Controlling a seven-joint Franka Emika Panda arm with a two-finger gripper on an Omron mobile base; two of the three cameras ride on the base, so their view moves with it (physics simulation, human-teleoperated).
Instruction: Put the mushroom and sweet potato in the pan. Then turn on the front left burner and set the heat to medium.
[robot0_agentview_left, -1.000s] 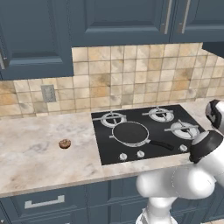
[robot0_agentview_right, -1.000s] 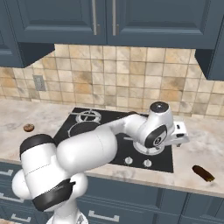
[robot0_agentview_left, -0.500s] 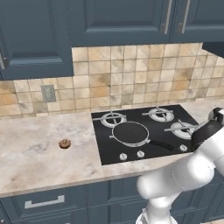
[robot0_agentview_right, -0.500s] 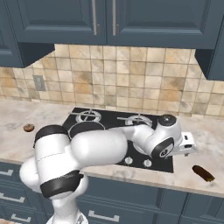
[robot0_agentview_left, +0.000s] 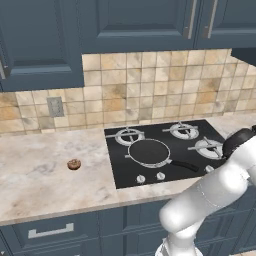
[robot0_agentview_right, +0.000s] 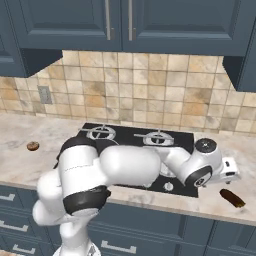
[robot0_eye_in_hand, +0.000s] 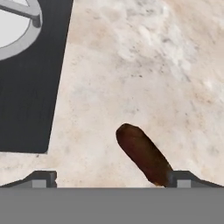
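The gripper (robot0_eye_in_hand: 109, 178) hangs over the counter (robot0_eye_in_hand: 144, 70) with its fingers (robot0_eye_in_hand: 43, 178) spread wide and nothing between them. The sweet potato (robot0_eye_in_hand: 143, 154) lies on the stone just beside the right fingertip, past the right edge of the stove (robot0_eye_in_hand: 26, 87) and near the counter's front edge. The pan (robot0_agentview_left: 148, 151) sits on the front left burner, its black handle pointing right. The mushroom (robot0_agentview_left: 74, 164) rests well apart on the counter left of the stove, near the middle of that stretch.
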